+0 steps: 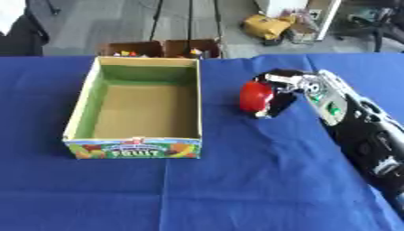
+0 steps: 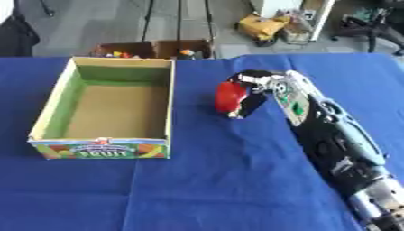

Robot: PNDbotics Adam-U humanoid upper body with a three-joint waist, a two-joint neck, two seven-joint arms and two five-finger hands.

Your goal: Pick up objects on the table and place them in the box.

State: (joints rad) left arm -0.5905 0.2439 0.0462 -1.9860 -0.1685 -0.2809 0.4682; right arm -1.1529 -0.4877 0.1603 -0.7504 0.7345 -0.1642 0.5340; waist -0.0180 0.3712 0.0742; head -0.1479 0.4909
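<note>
**Red fruit in hand, box waiting alongside**

While the cardboard box (image 1: 134, 101) sits open and bare-floored on the blue-covered bench (image 1: 236, 180), the robot's right hand (image 1: 277, 92) has its black fingers curled round a red, rounded object (image 1: 254, 96), something like an apple. The red object is to the right of the box, near its right wall but clearly apart from it, and whether it is resting on the cloth or just off it I cannot tell from where I stand. The right arm (image 2: 331, 135) reaches in from the lower right, stretched diagonally across the bench, so the hand meets the red object from its right side and cups it toward the box; that approach looks chosen so the load can be carried straight leftward over the box's wall.

The box's printed front, with "FRUIT" on it, faces the robot, and its long opening offers a wide target. Nothing shows inside it, so by my reckoning the task is at its first pick: grasp made, lift and transfer to come. The left hand is nowhere to be seen. Beyond the bench's far edge two smaller brown boxes (image 1: 162, 48) sit on the floor, out of the work.
</note>
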